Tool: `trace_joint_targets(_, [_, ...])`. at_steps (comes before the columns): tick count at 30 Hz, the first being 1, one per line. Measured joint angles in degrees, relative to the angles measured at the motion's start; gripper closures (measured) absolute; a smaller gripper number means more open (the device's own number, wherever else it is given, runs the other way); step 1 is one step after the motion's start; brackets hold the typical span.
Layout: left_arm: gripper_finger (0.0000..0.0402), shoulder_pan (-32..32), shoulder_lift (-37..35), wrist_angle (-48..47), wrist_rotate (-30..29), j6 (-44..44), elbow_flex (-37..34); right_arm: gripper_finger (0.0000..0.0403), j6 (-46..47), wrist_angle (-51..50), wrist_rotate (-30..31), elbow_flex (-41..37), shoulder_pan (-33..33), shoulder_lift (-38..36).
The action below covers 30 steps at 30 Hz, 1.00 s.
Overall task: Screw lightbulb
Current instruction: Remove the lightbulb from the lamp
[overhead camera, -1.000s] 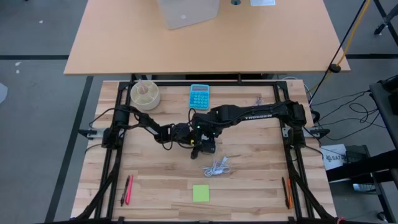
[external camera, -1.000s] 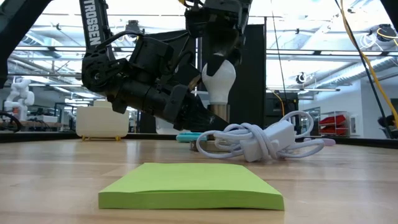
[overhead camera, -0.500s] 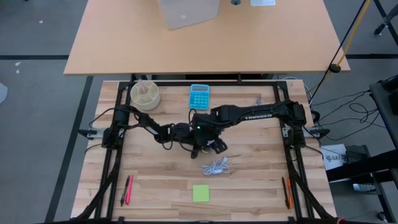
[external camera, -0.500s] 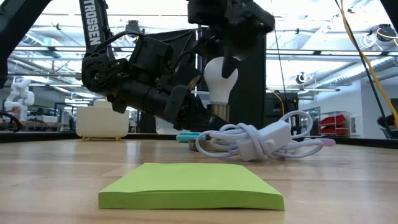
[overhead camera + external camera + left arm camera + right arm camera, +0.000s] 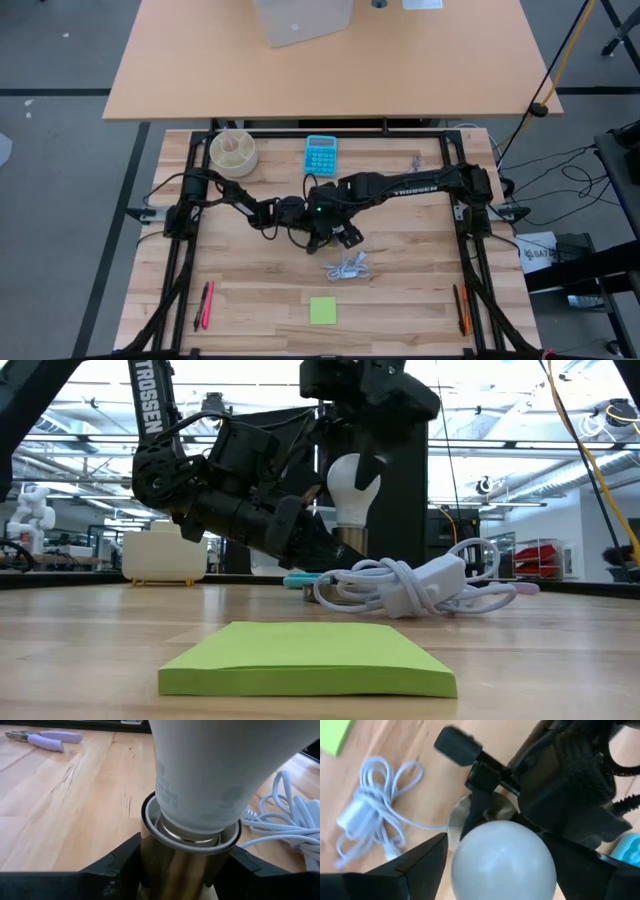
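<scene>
The white lightbulb (image 5: 352, 485) stands upright, globe up, with its screw base down in a brass socket (image 5: 185, 865) that has a white rim. The socket stands on a round grey disc (image 5: 462, 815) on the table. My right gripper (image 5: 365, 445) comes down from above and is open around the globe (image 5: 502, 857). My left gripper (image 5: 305, 218) reaches in low from the table's left and is shut on the socket (image 5: 349, 542). Both meet near the table's middle. My left gripper pinches the brass socket's barrel (image 5: 165, 870) between its two fingers (image 5: 120, 865), just below the white rim. The fingers come nearly level from the table's left. The socket stands upright under the bulb. My right gripper has the bulb's round globe (image 5: 470, 865) between its two open fingers (image 5: 420, 865), one on either side. The fingers come from above, pointing down. The bulb stands upright with its base in the socket.
A bundled white cable (image 5: 348, 268) lies just in front of the grippers, and a green sticky pad (image 5: 323, 311) lies nearer the front edge. A blue calculator (image 5: 321, 154) and a round container (image 5: 233, 151) sit at the back. Pens (image 5: 206, 304) lie at the front corners.
My right gripper has turned about the bulb's upright axis while staying over the socket; its body now shows broader in the low view. The bulb has stayed upright in the socket. My left gripper has kept still.
</scene>
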Motion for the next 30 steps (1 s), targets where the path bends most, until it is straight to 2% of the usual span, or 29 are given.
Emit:
trace_joint_targets(5, [0.0204,-0.1,0.0,0.0,0.1,0.6,0.0,0.0068,10.5,0.7,0.0,0.0,1.1,-0.2])
trace_joint_targets(11, [0.0204,-0.1,0.0,0.0,0.3,0.8,0.1,0.0069,22.7,2.3,0.0,0.0,1.4,-0.4])
trace_joint_targets(19, [0.0205,-0.2,0.0,-0.2,0.1,1.0,0.2,0.0069,36.7,3.5,6.0,0.3,1.2,-0.8])
trace_joint_targets(30, [0.0205,-0.2,0.0,-0.2,0.1,0.7,0.2,0.0069,55.2,-2.3,3.7,0.3,1.3,-0.7])
